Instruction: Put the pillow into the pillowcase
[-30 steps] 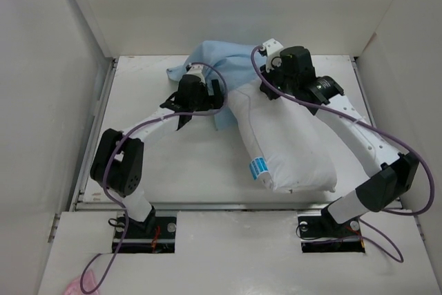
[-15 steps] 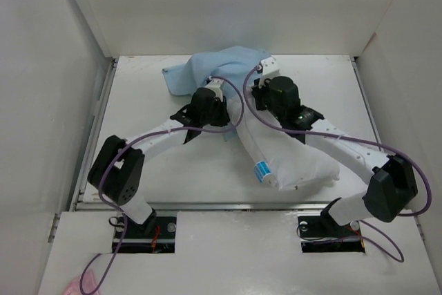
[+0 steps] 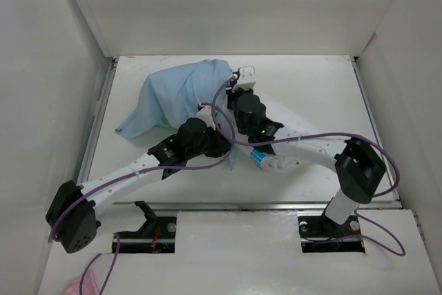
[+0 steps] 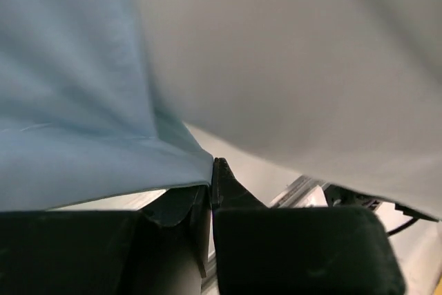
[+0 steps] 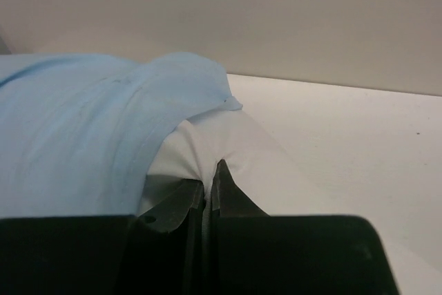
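"While both reach across the table (image 3: 331, 81), what are they gripping?"

"The left claw (image 4: 212, 170) is pinched shut on the pillowcase (image 3: 173, 94) edge. The right claw (image 5: 209, 174) clamps a fold of the pillow (image 3: 293, 117), whose far end sits under the blue cloth. The blue-and-white tag (image 3: 258, 159) has print too small to read."

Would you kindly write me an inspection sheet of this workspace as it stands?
Surface: white table.
Job's things: pillow partly inside pillowcase, near end out.
Clutter: pink item at the near left corner, off the table.
Grippers: left gripper shut on pillowcase edge; right gripper shut on pillow fabric.
Cables: purple cables looped along both arms.
Surroundings: white walls on three sides.
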You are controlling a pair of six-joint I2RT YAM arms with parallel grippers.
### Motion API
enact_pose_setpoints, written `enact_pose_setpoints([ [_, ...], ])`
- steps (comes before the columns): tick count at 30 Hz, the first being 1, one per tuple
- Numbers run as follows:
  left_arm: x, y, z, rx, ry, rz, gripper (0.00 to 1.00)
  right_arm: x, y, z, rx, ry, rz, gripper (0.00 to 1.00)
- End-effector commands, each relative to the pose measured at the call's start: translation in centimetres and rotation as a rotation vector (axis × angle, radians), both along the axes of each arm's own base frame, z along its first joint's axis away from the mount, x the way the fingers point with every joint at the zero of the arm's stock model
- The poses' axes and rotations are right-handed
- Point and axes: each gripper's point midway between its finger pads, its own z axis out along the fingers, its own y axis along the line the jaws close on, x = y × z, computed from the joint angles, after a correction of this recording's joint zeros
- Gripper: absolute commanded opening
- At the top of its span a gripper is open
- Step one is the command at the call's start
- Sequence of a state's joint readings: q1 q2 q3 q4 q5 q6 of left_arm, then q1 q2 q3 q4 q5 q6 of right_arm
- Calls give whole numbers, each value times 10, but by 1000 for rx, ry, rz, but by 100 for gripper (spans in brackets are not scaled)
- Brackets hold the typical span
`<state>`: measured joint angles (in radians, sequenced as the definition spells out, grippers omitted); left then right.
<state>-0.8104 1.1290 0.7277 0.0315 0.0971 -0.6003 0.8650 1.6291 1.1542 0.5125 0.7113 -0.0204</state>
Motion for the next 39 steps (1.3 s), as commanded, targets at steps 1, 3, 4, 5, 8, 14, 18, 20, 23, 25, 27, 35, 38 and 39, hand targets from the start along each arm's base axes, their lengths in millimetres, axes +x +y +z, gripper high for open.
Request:
enact_pose_setpoints([
  [1,-55,-40,44,-188,34,-261,0,10,7,50,298,-145,-81,0],
  [3,-81,-47,59,-233,26,-366,0,19,22,19,322,-90,-76,0],
  [4,-87,-48,64,-246,28,-377,0,21,25,14,316,-78,-76,0],
  [5,-90,-46,63,-245,48,-370,0,24,30,8,326,-56,-75,0],
  [8,-101,-31,52,-212,93,-343,0,23,52,-2,292,32,17,0],
  [14,-81,8,25,-68,163,-106,9,-25,87,0,232,182,363,96],
  [18,-63,37,37,13,142,65,99,-58,66,4,111,297,425,100],
  [20,-48,56,47,50,100,182,100,-63,51,8,76,314,390,100],
  [23,-29,80,62,94,56,351,100,-62,13,9,71,346,311,100],
  [25,-20,81,74,81,30,395,100,-48,-13,-1,102,391,323,100],
  [27,-10,73,78,83,6,404,100,-37,-29,-12,121,432,353,100],
  [35,58,57,92,197,-14,485,100,-61,-19,-123,146,783,671,84],
  [38,79,59,81,260,8,512,100,-107,12,-143,153,870,835,77],
  [39,84,61,85,261,9,525,100,-112,22,-140,144,854,850,74],
])
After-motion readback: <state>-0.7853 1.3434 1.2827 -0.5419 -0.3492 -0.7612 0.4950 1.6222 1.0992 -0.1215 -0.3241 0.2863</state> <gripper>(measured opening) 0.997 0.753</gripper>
